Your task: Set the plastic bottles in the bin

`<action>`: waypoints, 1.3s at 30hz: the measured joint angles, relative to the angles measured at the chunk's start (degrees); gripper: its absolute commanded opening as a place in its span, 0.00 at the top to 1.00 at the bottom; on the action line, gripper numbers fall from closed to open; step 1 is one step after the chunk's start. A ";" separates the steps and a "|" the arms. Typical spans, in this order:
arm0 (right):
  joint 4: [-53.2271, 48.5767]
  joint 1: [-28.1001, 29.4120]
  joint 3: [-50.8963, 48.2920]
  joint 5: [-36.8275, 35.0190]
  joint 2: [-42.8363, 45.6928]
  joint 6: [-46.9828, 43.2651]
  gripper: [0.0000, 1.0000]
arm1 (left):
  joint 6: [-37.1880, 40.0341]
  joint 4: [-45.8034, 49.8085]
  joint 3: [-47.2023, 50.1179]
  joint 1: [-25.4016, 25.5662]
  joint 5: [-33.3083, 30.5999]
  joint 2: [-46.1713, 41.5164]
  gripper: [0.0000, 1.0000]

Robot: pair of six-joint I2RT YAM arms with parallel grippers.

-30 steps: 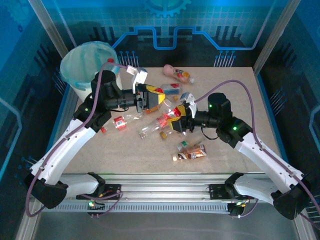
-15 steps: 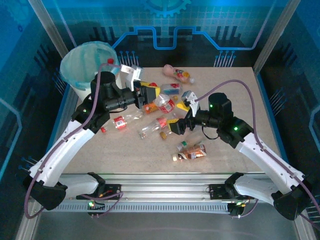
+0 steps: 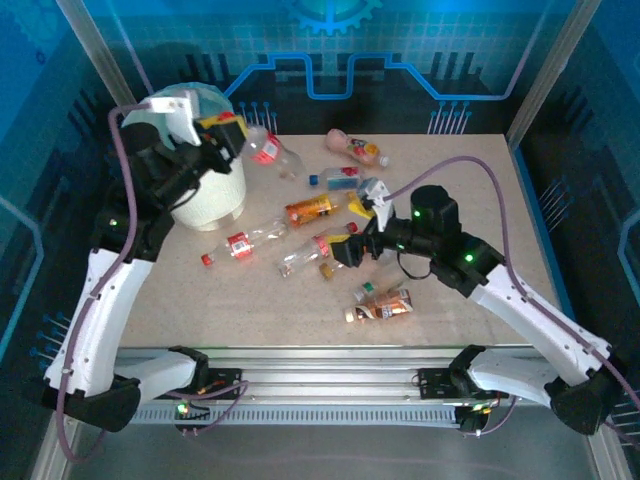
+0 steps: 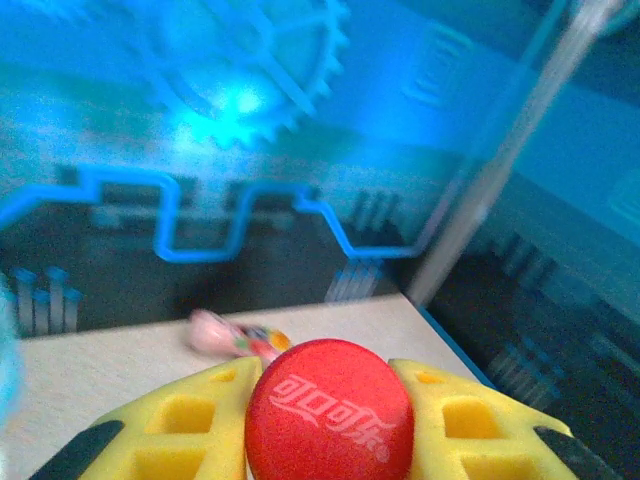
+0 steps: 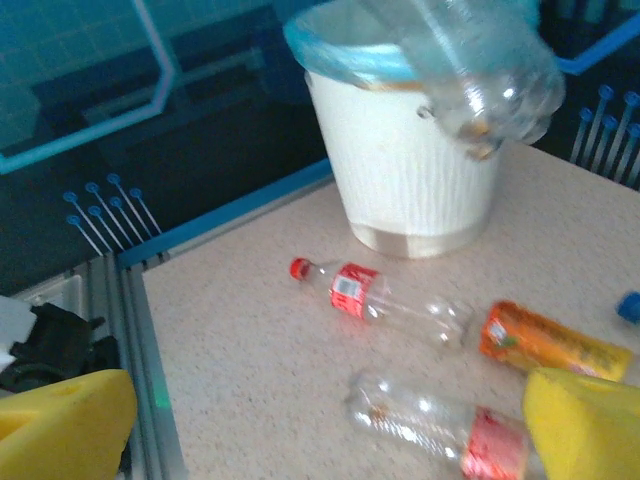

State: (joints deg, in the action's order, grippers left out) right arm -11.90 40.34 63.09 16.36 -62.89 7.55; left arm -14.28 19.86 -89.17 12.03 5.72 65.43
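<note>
— speckled counter inside blue walls. how do the bottles lie, front to back?
— nearest, an orange-labelled bottle lies almost crosswise. behind it a red-labelled clear bottle runs diagonally, near-left to far-right, just beside the right pincer, whose fingers stand wide apart around nothing. left of that, a red-capped bottle points its cap near-left. farther back the orange bottle lies crosswise, then the blue-capped bottle, then the pink bottle near the far edge.
— and the bin?
— the bin stands at the far left corner. the left pincer is clamped on the red cap of the held bottle, raised just beside the rim, its body pointing right and slightly nearer.
— what changed in the last second?
— the left arm was low over the pile and has lifted to the bin. the right pincer was half open and has spread wide.
</note>
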 measured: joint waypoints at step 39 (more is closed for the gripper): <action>-17.35 18.88 45.44 -8.50 -40.35 0.44 0.03 | 11.23 2.08 -2.58 -28.22 -6.27 28.28 0.34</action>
State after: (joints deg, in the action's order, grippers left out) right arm -29.26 59.22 108.53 7.86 -103.24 7.99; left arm -3.05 21.93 -91.74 -16.19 -0.56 93.71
